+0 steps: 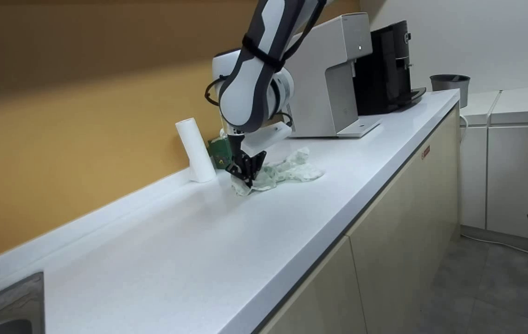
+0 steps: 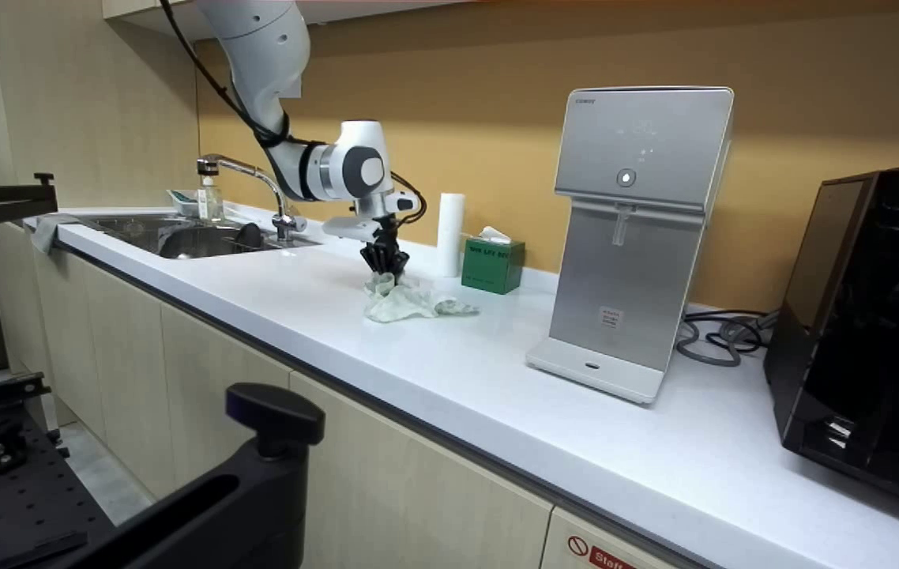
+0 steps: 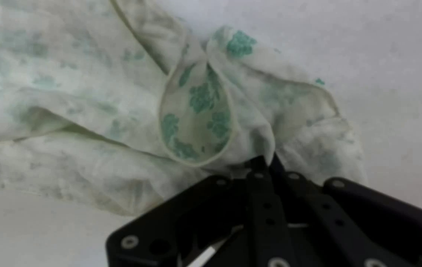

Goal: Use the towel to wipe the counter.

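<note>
The towel (image 1: 293, 171) is thin, pale and crumpled, with a green flower print. It lies on the white counter (image 1: 180, 255) and also shows in an exterior view (image 2: 408, 305). In the wrist view the towel (image 3: 85, 92) spreads to the left in folds, with a raised loop near the jaws. My black gripper (image 1: 248, 183) points down at one end of the towel, low over the counter, as an exterior view (image 2: 391, 276) also shows. In the wrist view the fingertips (image 3: 269, 161) are close together and pinch a fold of the towel. The very tips are hidden in the cloth.
A white paper roll (image 1: 196, 150) and a green tissue box (image 2: 493, 263) stand by the wall, close to my gripper. A silver water dispenser (image 2: 631, 261) and a black machine (image 1: 384, 69) stand further along. A sink (image 2: 197, 237) with a faucet (image 2: 264, 182) is at the opposite end.
</note>
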`<state>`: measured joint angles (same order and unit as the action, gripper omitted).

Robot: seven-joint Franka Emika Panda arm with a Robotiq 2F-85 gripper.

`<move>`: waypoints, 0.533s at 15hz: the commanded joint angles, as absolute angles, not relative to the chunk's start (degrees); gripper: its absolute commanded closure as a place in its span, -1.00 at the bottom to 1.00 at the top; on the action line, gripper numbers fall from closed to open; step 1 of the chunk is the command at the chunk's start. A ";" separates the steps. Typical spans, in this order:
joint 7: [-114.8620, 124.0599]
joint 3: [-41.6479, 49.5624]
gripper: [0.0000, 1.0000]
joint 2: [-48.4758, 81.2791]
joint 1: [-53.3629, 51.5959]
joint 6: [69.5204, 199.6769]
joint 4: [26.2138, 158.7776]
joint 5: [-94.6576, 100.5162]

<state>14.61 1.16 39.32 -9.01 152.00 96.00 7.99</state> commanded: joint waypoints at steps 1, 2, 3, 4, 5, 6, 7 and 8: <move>12.09 -0.29 0.98 50.63 -10.07 149.29 83.99 5.95; 12.07 -0.17 0.98 52.01 -10.44 148.48 81.72 6.03; 12.65 0.23 0.98 53.29 -10.94 147.42 79.52 6.18; 13.25 0.77 0.44 53.16 -11.34 146.06 78.64 6.42; 13.25 0.86 0.42 52.36 -11.34 144.83 78.46 6.43; 14.19 1.59 0.32 51.84 -11.91 143.82 78.11 6.94; 14.63 2.07 0.18 50.62 -12.31 143.44 78.59 7.42; 15.13 2.69 0.07 49.88 -12.85 143.23 78.86 7.90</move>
<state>13.04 0.98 47.09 -10.97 144.22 81.58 7.76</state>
